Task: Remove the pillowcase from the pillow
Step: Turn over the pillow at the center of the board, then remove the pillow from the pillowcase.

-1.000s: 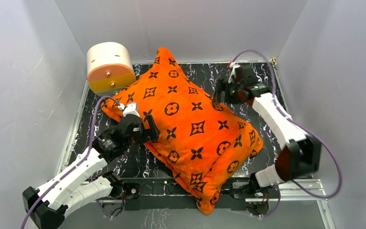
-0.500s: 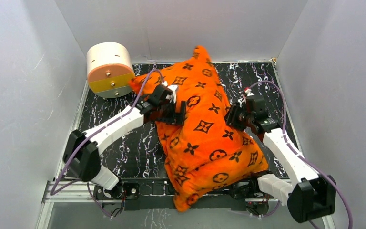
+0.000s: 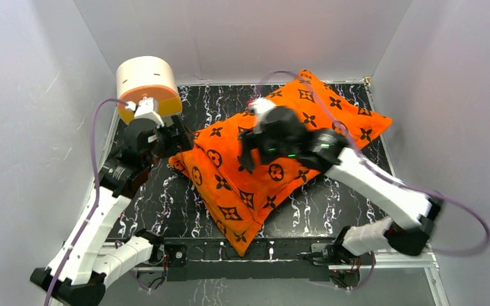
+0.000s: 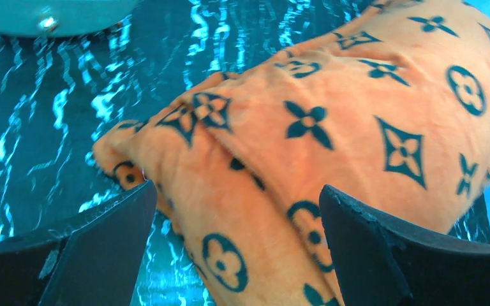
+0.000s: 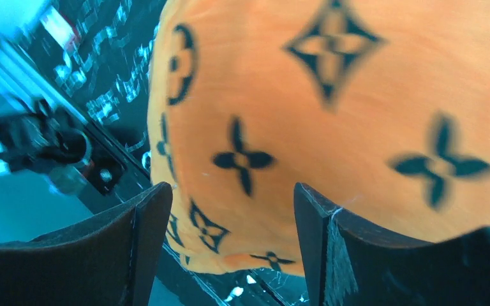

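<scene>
The orange pillowcase [image 3: 274, 162] with black flower and star motifs lies diagonally across the black marbled floor, from the near centre to the far right. It fully covers the pillow, so no white shows. My left gripper [image 3: 180, 135] is open at the pillowcase's left corner, which fills the left wrist view [image 4: 332, 140]. My right gripper [image 3: 247, 155] is open above the middle of the pillowcase, with the orange plush [image 5: 357, 115] between and beyond its black fingers [image 5: 147, 236]. Neither gripper holds fabric.
A cream-and-orange cylinder [image 3: 145, 86] stands at the far left corner, just behind my left gripper. Grey walls enclose the floor on three sides. A metal rail [image 3: 261, 250] with the arm bases runs along the near edge.
The pillowcase has swung and dropped flat, its long end now at the far right. My left gripper has moved left towards the cylinder. My right arm has crossed over the pillow's middle.
</scene>
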`<state>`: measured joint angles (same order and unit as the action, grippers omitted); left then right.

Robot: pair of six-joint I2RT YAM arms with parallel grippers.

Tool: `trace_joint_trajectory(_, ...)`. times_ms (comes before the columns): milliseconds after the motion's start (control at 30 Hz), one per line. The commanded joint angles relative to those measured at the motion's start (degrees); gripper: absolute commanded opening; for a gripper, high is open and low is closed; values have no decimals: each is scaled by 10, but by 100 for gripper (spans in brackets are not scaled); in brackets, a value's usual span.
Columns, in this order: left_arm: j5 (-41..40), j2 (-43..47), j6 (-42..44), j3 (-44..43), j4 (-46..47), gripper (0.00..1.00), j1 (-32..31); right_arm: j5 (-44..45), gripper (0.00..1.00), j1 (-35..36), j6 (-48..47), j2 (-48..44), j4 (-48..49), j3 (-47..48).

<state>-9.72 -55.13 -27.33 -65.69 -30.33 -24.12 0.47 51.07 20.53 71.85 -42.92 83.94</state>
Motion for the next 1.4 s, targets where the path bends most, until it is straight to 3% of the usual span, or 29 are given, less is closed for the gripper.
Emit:
trace_joint_trajectory(0, -97, 76, -97, 59, -119, 98, 5, 266, 77, 158, -51, 126, -28, 98)
trace_joint_trajectory(233, -101, 220, -133, 128, -154, 98, 5, 259, 74, 194, -61, 191, 34, 98)
trace_joint_trajectory(333, -77, 247, -138, 139, -156, 98, 5, 310, 61, 194, -33, 205, 20, 82)
trace_joint_trajectory(500, -17, 251, -149, 156, -132, 98, 5, 380, 27, 194, -1, 189, 18, 47)
trace_joint_trajectory(533, -3, 248, -148, 158, -124, 98, 5, 386, 25, 194, 1, 183, 22, 41)
trace_joint_trajectory(667, 46, 227, -141, 161, -96, 98, 5, 361, 28, 194, -1, 161, 48, 30)
trace_joint_trajectory(800, 57, 210, -142, 159, -88, 98, 5, 233, 54, 194, -34, 166, 82, 22)
trace_joint_trajectory(900, 57, 206, -145, 160, -89, 98, 5, 222, 58, 195, -27, 197, 67, 31)
trace_joint_trajectory(1000, 59, 211, -144, 164, -89, 98, 5, 295, 46, 196, -11, 224, 30, 48)
trace_joint_trajectory(1067, 58, 215, -143, 168, -88, 98, 5, 345, 22, 196, 3, 225, 11, 61)
trace_joint_trajectory(1100, 58, 216, -142, 169, -88, 98, 5, 361, 17, 196, 6, 219, 13, 65)
trace_joint_trajectory(1233, 69, 208, -147, 168, -70, 98, 5, 357, 14, 194, 6, 153, 80, 46)
trace_joint_trajectory(1367, 172, 156, -165, 136, 38, 98, 5, 295, 13, 158, 31, 37, 236, -42)
